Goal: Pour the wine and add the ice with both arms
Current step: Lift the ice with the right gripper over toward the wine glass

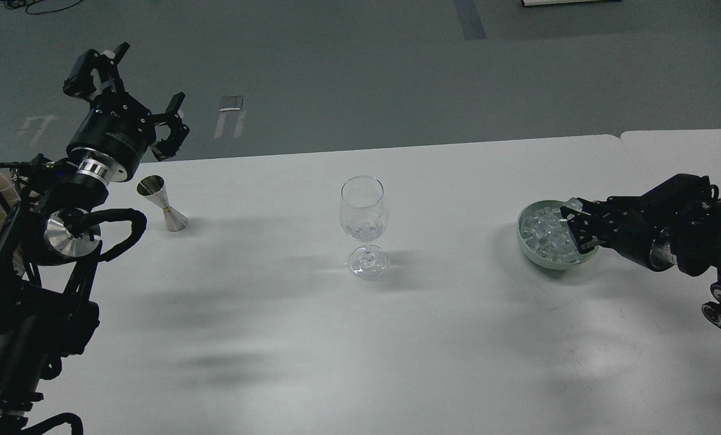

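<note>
Ice is sitting piled in a pale green bowl, right under and just ahead of the right gripper's fingertips. The right gripper is reaching over the bowl from the far-right side, fingers above the piled cubes; a clear cube seems to be sitting at the upper finger's tip, but the fingers are dark and foreshortened, so I cannot tell whether they are pinching it or just touching.

Wine glass is standing upright well to the left of those fingers, mid-table; a cube or two looks to be lying in its bowl already. No wine stream is showing.

Left gripper is hovering raised, fingers spread wide and holding nothing; a steel jigger is standing on the table just below and beside it.

Step in hand, by my reading: picking ice. Doing it well is meaning closing on one cube squarely, lifting straight out clear of the bowl rim, then carrying it over the glass mouth and releasing low, so nothing is knocking the glass.
</note>
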Motion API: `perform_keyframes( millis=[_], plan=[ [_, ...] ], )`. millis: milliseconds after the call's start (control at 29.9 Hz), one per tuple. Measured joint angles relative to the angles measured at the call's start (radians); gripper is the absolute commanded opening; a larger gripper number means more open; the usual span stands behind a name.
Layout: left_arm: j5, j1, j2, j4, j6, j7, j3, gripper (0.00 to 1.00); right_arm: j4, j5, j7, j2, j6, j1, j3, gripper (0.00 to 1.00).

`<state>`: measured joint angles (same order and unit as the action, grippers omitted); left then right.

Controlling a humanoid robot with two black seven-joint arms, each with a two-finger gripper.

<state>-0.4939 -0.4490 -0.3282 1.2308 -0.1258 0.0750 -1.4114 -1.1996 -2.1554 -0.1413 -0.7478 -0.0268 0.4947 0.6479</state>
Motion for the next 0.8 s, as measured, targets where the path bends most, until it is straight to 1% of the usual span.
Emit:
perform_keyframes(
  millis=[234,468,569,702,803],
  plan=[
    [0.000,-0.002,0.002,0.001,0.000,0.002,0.000,0.98,-0.134,0.077,-0.006,-0.070,-0.001,-0.003,0.036,0.09],
    [-0.006,-0.006,0.003,0.001,0.000,0.002,0.000,0.98,-0.273,0.092,0.000,-0.062,-0.009,0.035,0.066,0.09],
    [-0.009,-0.007,0.001,0.000,0.000,0.002,0.000,0.98,-0.314,0.092,0.002,-0.038,-0.015,0.085,0.066,0.09],
    [-0.009,-0.007,-0.009,0.000,0.000,0.002,0.000,0.98,-0.324,0.091,0.002,0.048,-0.026,0.159,0.058,0.09],
    [-0.007,-0.007,-0.016,-0.001,0.000,0.002,0.000,0.98,-0.322,0.090,0.003,0.111,-0.057,0.213,0.054,0.09]
  ],
)
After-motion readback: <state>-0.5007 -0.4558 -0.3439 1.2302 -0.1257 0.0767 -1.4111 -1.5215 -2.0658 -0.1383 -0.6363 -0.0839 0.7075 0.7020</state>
